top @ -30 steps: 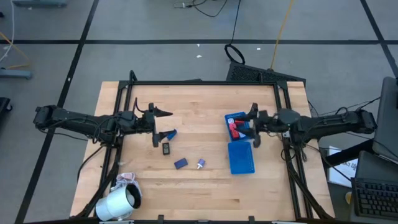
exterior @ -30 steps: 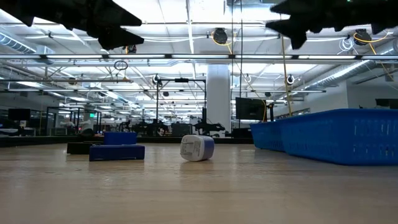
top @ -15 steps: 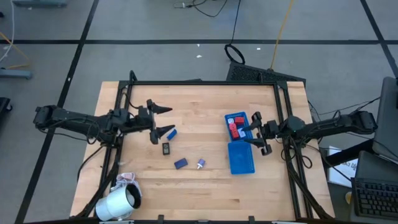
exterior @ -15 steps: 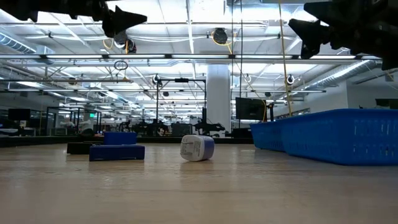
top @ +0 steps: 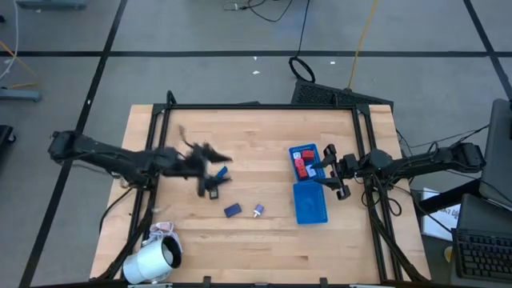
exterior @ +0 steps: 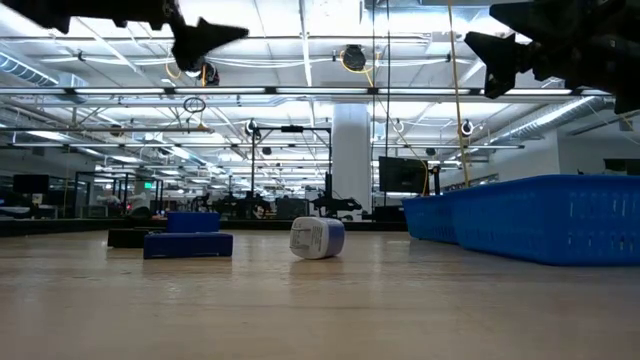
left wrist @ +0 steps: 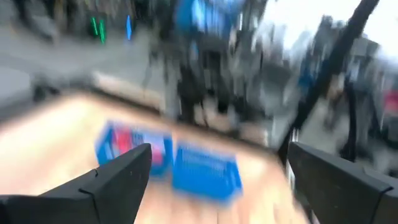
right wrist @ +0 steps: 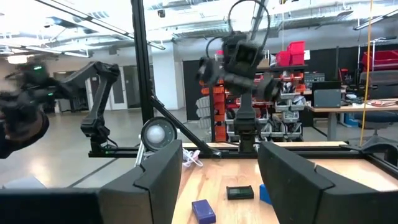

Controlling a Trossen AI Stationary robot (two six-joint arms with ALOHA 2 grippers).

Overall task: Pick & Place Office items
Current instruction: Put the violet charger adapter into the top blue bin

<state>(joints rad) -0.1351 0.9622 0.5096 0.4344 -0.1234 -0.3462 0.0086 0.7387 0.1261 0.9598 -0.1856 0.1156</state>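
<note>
Hovering above the table's middle-left, the left gripper (top: 214, 166) shows as a blur over the loose pieces, its fingers (left wrist: 118, 174) spread wide with nothing between them. Just under it lies a black block (top: 214, 190); a dark blue block (top: 232, 210) and a small white piece (top: 258, 211) sit a little nearer the front edge, apart from each other. More pieces, red (top: 301, 165) among them, already sit in 1 end of the blue tray (top: 310, 204). The right gripper (top: 330, 170) waits beside that tray, fingers (right wrist: 161, 180) parted and empty.

My worry is speed: coming down this fast, a finger could clip the black block and skid it away, or close on 2 pieces at once. The white piece (exterior: 317, 238) looks rounded and might roll. It carries faint print, too small to read; larger print shows on a white sheet beside the table.
</note>
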